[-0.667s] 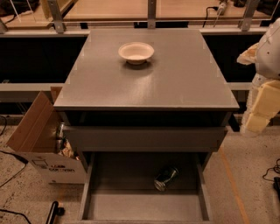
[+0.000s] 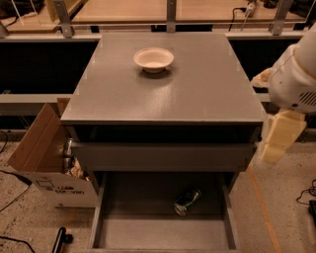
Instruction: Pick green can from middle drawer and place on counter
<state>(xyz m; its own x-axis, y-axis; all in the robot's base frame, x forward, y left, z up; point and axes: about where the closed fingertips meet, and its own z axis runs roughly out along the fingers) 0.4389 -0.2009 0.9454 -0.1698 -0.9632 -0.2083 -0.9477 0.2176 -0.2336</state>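
Observation:
The green can [image 2: 186, 201] lies on its side on the floor of the open middle drawer [image 2: 143, 230], right of centre. The drawer is pulled out at the bottom of the view, below a shut grey drawer front. The grey counter [image 2: 168, 94] fills the middle of the view. My gripper [image 2: 280, 136] hangs off the counter's right front corner, beside the cabinet. It is well above and to the right of the can, and nothing shows in it. The white arm [image 2: 295, 79] reaches in from the right edge.
A white bowl [image 2: 153, 58] sits on the counter near its back edge. An open cardboard box [image 2: 44, 163] with clutter stands on the floor left of the cabinet. A pale wooden tabletop [image 2: 148, 10] with metal posts runs behind. Cables lie on the floor.
My arm and gripper have moved a little down and to the left, closer to the cabinet's right side. The can, the bowl and the drawer have not moved.

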